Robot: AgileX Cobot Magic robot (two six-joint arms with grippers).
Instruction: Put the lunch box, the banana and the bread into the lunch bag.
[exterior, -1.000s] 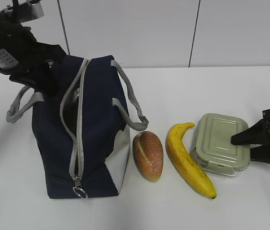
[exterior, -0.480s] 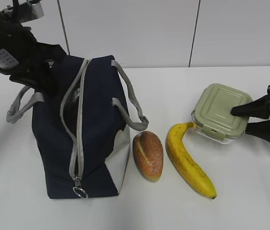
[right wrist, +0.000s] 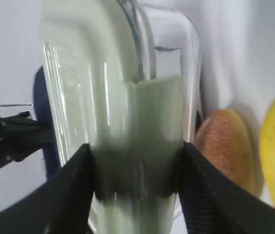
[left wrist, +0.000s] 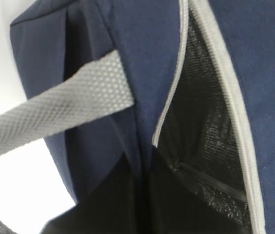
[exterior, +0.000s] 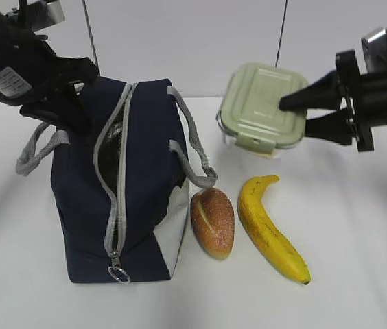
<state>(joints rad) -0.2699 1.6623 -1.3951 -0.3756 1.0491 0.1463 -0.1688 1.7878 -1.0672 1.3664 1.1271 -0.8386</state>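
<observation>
- The lunch box (exterior: 263, 105), with its sage-green lid and clear base, is held in the air above the desk (exterior: 358, 226), well clear of the surface, between the far edge and the banana.
- It is clamped across lid and base by the fingers of the right gripper (exterior: 296, 114), which are closed on its right-hand end; in the right wrist view the lunch box (right wrist: 123, 112) is seen gripped between the two black fingers (right wrist: 74, 190).
- The banana (exterior: 269, 228) lies on the desk below and in front of the lunch box, its dark tip pointing towards the near edge.
- The bread (exterior: 213, 222) lies just beside the banana on its left, close against the white side panel of the lunch bag.
- The lunch bag (exterior: 128, 185) stands upright on the left part of the desk, its grey zipper opened along the top so that the dark lining is shown; the ring pull hangs at the near lower end.
- The left gripper (exterior: 63, 103) is set at the far top corner of the bag, beside a grey handle (exterior: 39, 147); its fingers are closed on the fabric, and in the left wrist view the bag opening (left wrist: 201, 136), a handle strap (left wrist: 54, 114) and the dark fingers with the fabric between them are seen.
</observation>
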